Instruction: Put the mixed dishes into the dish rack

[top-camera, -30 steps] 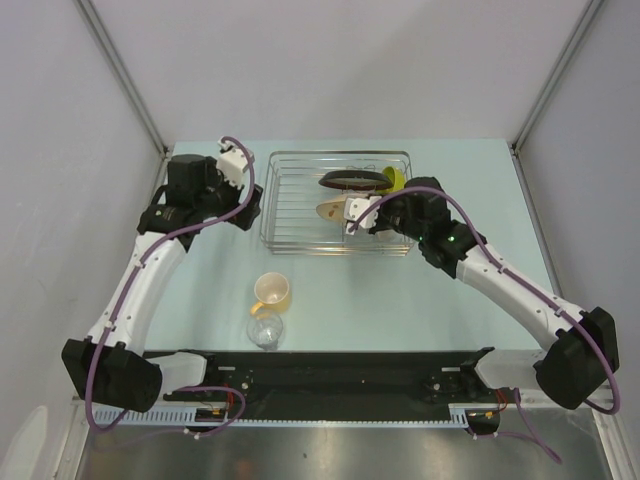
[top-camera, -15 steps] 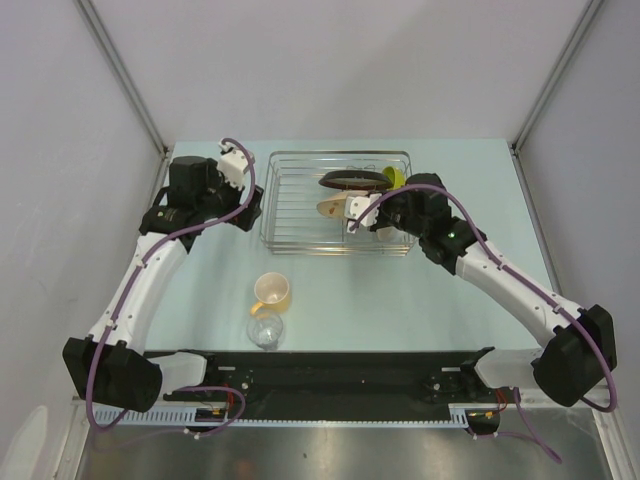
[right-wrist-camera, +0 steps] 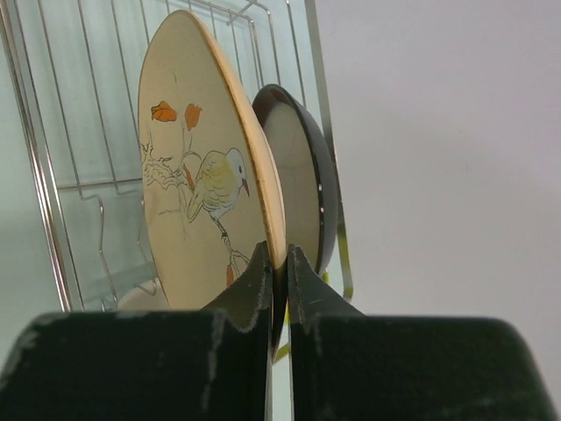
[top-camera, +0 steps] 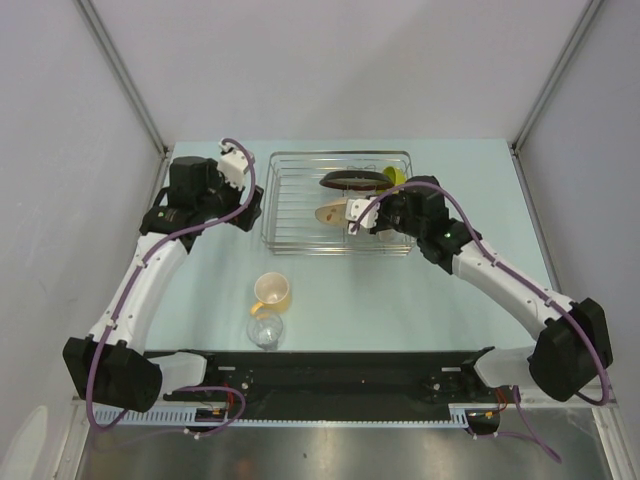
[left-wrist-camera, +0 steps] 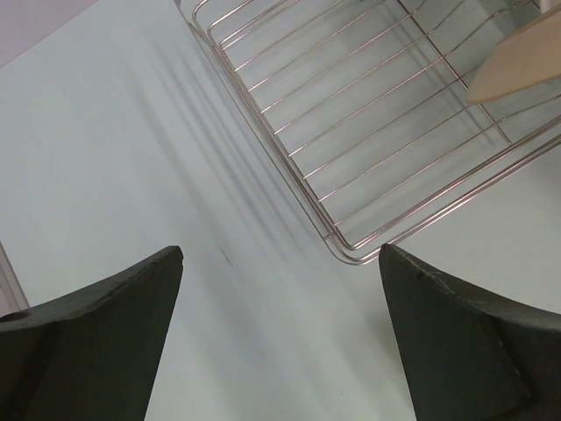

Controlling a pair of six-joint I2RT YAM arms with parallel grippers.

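The silver wire dish rack [top-camera: 295, 205] [left-wrist-camera: 368, 132] stands at the back of the table. My right gripper [top-camera: 350, 217] [right-wrist-camera: 279, 263] is shut on the rim of the beige patterned plate [top-camera: 330, 210] [right-wrist-camera: 202, 175], holding it on edge inside the rack. Just behind the plate, the dark red-brown dish [top-camera: 355, 181] [right-wrist-camera: 307, 175] stands upright, with the lime-green bowl [top-camera: 397, 178] at its right. The cream-yellow mug [top-camera: 271, 290] and the clear glass [top-camera: 266, 331] sit on the table in front of the rack. My left gripper [top-camera: 248, 207] [left-wrist-camera: 280, 263] hangs open over bare table beside the rack's left corner.
Grey walls and metal posts enclose the table on three sides. A black rail [top-camera: 330, 375] with the arm bases runs along the near edge. The rack's left third shows only bare wires.
My right arm has shifted slightly toward the rack with the plate still in its grip. The left arm, mug and glass have not moved.
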